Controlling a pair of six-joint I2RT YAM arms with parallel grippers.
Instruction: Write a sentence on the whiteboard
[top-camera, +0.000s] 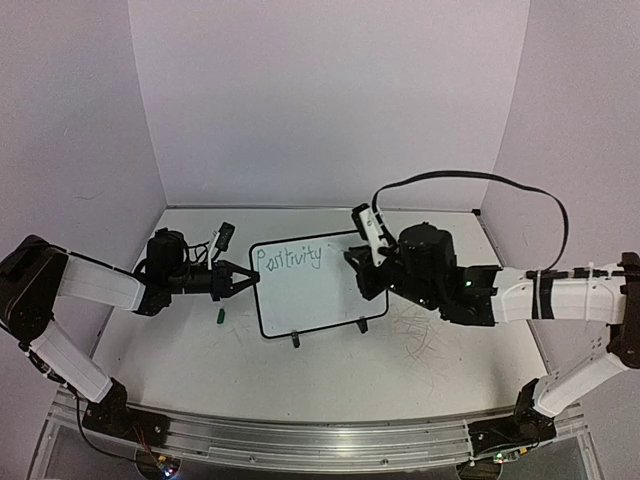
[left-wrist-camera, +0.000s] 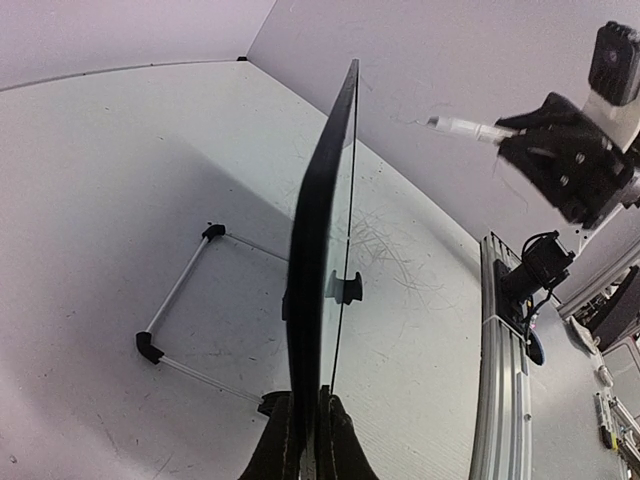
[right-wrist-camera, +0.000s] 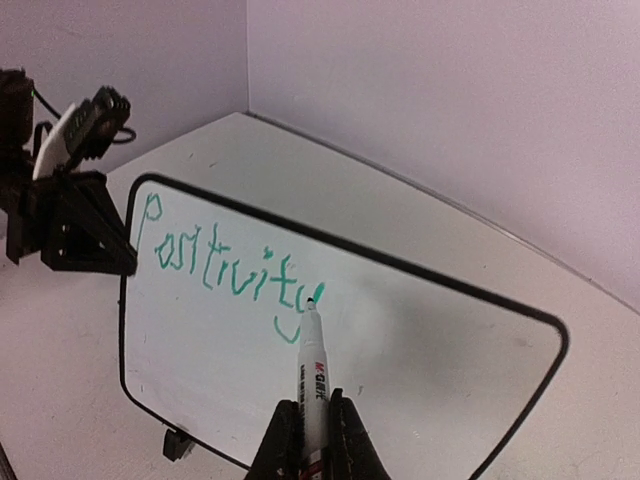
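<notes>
The whiteboard (top-camera: 318, 300) stands on its feet at mid-table. A green line of writing (top-camera: 290, 258) on it reads "Positivity". My left gripper (top-camera: 243, 281) is shut on the board's left edge. In the left wrist view the board (left-wrist-camera: 318, 250) is edge-on between that gripper's (left-wrist-camera: 310, 425) fingers. My right gripper (right-wrist-camera: 313, 432) is shut on a white marker (right-wrist-camera: 315, 375). The marker's tip is in the air in front of the board. My right gripper (top-camera: 358, 262) is at the board's right side.
A small green cap (top-camera: 221, 316) lies on the table left of the board. The wire stand (left-wrist-camera: 180, 300) spreads behind the board. Faint grey scribbles (top-camera: 420, 330) mark the tabletop to the right. Walls close three sides, and a metal rail (top-camera: 300, 440) runs along the near edge.
</notes>
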